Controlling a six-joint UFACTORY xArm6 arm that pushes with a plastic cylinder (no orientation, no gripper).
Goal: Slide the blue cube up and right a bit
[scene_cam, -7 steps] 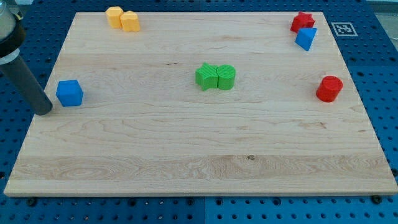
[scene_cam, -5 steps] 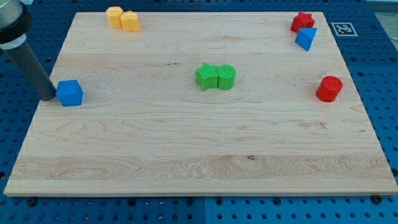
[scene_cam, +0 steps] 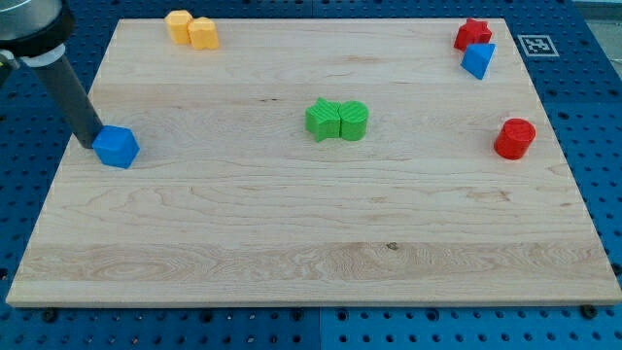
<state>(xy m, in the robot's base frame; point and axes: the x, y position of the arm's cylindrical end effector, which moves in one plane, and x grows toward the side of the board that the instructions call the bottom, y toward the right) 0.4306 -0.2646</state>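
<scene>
The blue cube [scene_cam: 118, 147] sits near the left edge of the wooden board [scene_cam: 311, 243], turned slightly askew. My tip [scene_cam: 89, 142] is at the cube's upper left corner, touching it. The dark rod rises from there toward the view's top left corner.
Two yellow blocks [scene_cam: 191, 28] sit together at the top left. Two green blocks [scene_cam: 337, 120] touch in the middle. A red star [scene_cam: 473, 32] and a blue triangular block [scene_cam: 478, 60] are at the top right. A red cylinder [scene_cam: 514, 138] is at the right.
My tip has moved up and right, from the cube's lower left to its upper left. The blue cube has shifted slightly right and down and rotated a little.
</scene>
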